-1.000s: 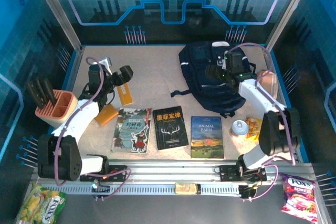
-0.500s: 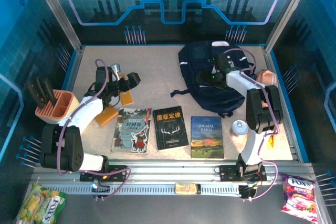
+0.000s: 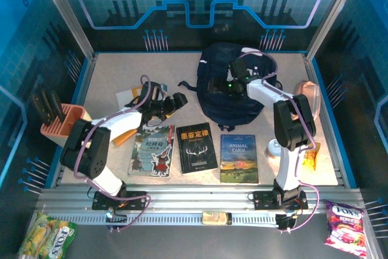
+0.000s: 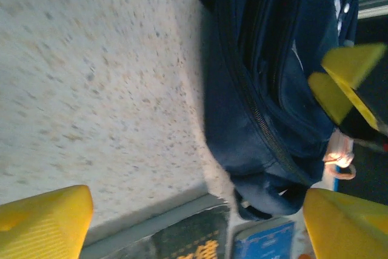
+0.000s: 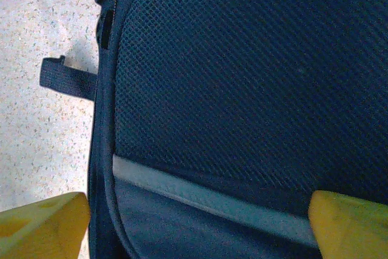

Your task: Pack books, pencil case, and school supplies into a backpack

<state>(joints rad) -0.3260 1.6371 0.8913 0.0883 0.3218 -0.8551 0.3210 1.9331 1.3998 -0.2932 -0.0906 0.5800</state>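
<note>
Spread wide, the right pincer hangs directly over the navy backpack, nearer than the left pincer, also spread, pointing in from just beside the bag's left flank; the books line its near side.

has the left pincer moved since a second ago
Yes: the left pincer swung right, away from the pink slotted rack, toward the dark navy fabric backpack.
</note>
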